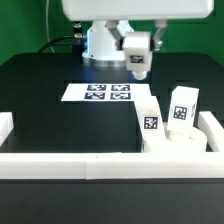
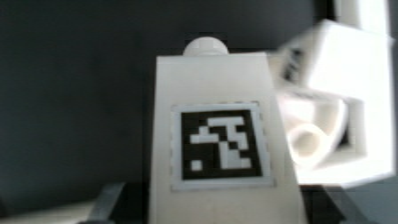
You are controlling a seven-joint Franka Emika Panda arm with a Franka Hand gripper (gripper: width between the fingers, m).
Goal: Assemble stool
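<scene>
Tagged leg (image 2: 214, 85) close-up, marker board (image 1: 97, 93) exterior-only

Leg (image 2: 222, 100): white, upright, close to the camera.
Tag (image 2: 222, 145): black-and-white, facing the camera.
Second white part (image 2: 324, 60): behind the leg, blurred.
Surface (image 2: 71, 90): dark.

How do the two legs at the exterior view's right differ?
The left leg leans, top toward the exterior view's left; the right leg stands nearly upright. The left leg is below the hand; the right leg is not. Both are white and tagged.
</scene>
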